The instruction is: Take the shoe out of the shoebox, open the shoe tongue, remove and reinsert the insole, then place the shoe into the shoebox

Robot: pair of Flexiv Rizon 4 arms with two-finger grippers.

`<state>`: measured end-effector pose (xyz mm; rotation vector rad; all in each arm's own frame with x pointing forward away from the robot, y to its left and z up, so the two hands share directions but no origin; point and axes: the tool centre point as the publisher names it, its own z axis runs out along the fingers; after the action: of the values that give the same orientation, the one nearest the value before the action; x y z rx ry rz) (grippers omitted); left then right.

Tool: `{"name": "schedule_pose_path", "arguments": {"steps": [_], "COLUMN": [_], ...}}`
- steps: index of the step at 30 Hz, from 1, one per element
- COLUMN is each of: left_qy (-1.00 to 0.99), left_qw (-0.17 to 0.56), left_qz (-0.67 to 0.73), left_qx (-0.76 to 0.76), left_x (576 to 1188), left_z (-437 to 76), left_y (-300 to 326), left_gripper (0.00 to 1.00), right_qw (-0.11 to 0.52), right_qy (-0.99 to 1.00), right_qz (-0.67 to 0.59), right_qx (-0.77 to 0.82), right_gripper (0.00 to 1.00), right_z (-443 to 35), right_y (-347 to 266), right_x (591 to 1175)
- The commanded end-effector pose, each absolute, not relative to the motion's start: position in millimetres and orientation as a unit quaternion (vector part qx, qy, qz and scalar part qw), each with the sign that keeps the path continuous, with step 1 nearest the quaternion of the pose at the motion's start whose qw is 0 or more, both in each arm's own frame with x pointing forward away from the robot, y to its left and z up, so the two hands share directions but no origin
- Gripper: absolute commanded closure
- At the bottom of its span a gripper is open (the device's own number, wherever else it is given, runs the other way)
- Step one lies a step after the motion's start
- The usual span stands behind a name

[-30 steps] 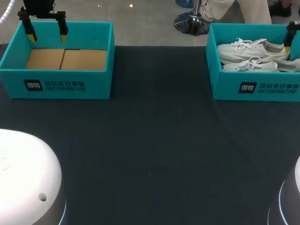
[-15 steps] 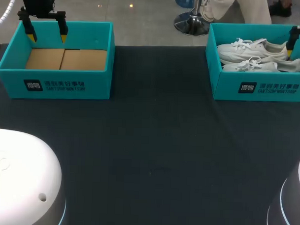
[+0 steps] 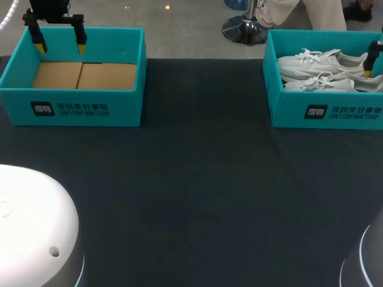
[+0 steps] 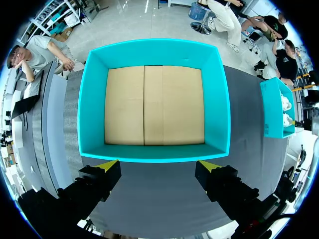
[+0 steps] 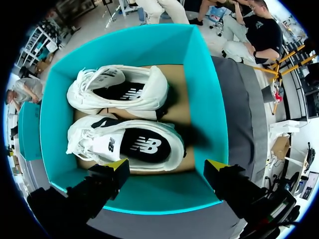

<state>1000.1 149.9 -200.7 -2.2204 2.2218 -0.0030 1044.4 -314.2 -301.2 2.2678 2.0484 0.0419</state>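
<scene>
Black cloth covers the wide table (image 3: 196, 181), with two open boxes standing well apart at its far side. At the left sits an open teal cardboard box (image 3: 73, 108), nothing in it but its brown cardboard floor (image 4: 152, 104). At the right sits the teal cardboard shoebox (image 3: 331, 114), also lidless, and in it lie both shoes side by side, touching along their length, toes toward the table's middle: one white lace-up sneaker (image 3: 320, 60) along the far wall and a second white sneaker (image 3: 332, 83) along the front wall, each showing a dark insole in the right wrist view. The left gripper (image 3: 59, 45) hovers above the left box, about midway along its width, its yellow-tipped fingers spread wide and holding nothing. The right gripper (image 5: 167, 165) hangs over the shoebox's right end, by the heels of the shoes, its fingers likewise spread wide and released; the second sneaker lies just ahead of the tips, and neither finger presses against it from the sides.
</scene>
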Motion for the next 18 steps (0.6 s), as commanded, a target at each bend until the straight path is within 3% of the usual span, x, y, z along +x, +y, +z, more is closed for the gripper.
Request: {"name": "schedule_pose_path", "arguments": {"steps": [1, 18], "left_qy": [0.707, 0.707], "left_qw": [0.0, 0.0], "left_qz": [0.0, 0.0], "left_qx": [-0.707, -0.707], "left_x": [1000.1, 1000.1], "left_z": [-200.5, -200.5], "left_y": [149.9, 149.9], "left_gripper": [0.0, 0.0], "right_qw": [0.036, 0.016], "right_qy": [0.674, 0.675], "right_qz": [0.005, 0.001], "right_qx": [0.737, 0.738], "right_gripper": [0.0, 0.0], "right_z": [-313.8, -342.1], "right_y": [-316.2, -322.0], "right_x": [1058.1, 1063.6]}}
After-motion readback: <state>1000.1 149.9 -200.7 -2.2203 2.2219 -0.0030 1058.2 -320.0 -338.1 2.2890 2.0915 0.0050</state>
